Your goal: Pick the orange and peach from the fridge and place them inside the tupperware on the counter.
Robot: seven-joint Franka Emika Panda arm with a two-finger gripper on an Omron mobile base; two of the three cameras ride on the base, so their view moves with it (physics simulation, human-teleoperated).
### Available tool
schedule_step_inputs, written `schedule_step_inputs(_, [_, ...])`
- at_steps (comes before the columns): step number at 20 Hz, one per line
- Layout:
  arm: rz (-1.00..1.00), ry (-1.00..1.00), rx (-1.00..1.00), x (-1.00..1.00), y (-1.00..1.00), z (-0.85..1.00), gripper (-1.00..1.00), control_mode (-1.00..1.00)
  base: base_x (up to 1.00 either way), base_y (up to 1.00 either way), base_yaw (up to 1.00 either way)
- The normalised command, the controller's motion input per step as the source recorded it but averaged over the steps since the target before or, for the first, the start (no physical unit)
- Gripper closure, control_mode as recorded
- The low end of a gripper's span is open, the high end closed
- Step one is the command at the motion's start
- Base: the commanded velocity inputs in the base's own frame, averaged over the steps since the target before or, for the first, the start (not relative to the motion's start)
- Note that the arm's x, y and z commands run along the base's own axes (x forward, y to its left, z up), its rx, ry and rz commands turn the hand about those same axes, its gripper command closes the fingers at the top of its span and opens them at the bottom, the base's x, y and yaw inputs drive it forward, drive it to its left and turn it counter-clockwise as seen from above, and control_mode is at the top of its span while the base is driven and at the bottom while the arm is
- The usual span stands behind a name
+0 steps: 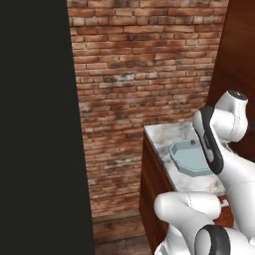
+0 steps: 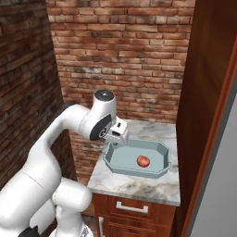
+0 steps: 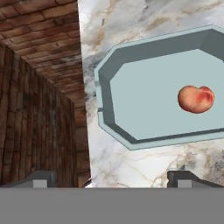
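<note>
The peach (image 2: 143,161) lies inside the pale blue-grey tupperware (image 2: 111,163), right of its middle, on the marble counter (image 2: 134,185). In the hand view the peach (image 3: 196,99) rests on the tray floor, and the tupperware's rim (image 3: 101,114) ends close to the counter's left edge. My gripper (image 3: 111,180) hovers above the tupperware's left rim, open, its fingertips (image 3: 183,178) wide apart with nothing between them. From the right base view the hand (image 2: 117,133) hangs just over that rim. The orange is out of view. A flat grey face (image 2: 224,185) at the far right may be the fridge.
A brown wood panel (image 2: 206,92) stands tall right of the counter. A red brick wall (image 2: 120,55) runs behind and to the left. A dark slab (image 1: 35,124) blocks the left of the left base view. Below the marble is a drawer with a silver handle (image 2: 132,207).
</note>
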Motion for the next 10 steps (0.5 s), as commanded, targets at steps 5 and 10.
schedule_step_inputs(5, [0.00,0.00,0.00,-0.67,0.30,0.01,-1.00,-1.00,0.00,0.00,0.00])
schedule_step_inputs(10, [0.00,0.00,0.00,-0.70,0.25,0.01,-1.00,-1.00,0.00,0.00,0.00])
